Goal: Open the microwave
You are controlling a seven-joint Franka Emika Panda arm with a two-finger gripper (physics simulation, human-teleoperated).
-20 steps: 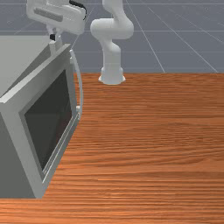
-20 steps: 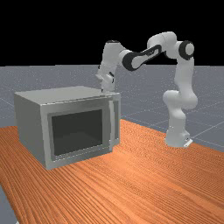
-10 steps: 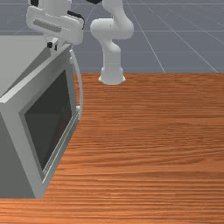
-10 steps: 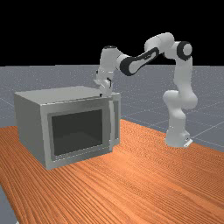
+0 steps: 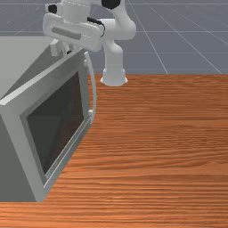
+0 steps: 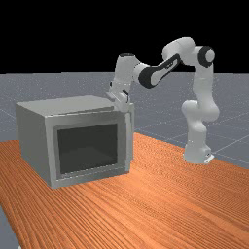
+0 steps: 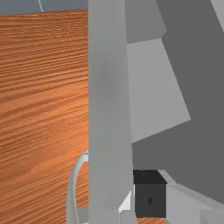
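Microwave (image 5: 11, 164), grey: on wooden table (image 5: 169, 156), front view's left. Door (image 5: 17, 109): ajar. Handle (image 5: 94, 91): arched, near door's free edge. Gripper (image 5: 67, 50): behind door's upper free corner; spread or pressed together, cannot tell. Arm base (image 5: 114, 79): white, farthest.

Your arm (image 6: 180, 48) arches across the far view's upper right; your gripper (image 5: 67, 50) points down, front view's upper left.

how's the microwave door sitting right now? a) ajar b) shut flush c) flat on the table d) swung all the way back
a, the door stands out from the microwave's body, with a wedge-shaped gap that widens toward the handle side
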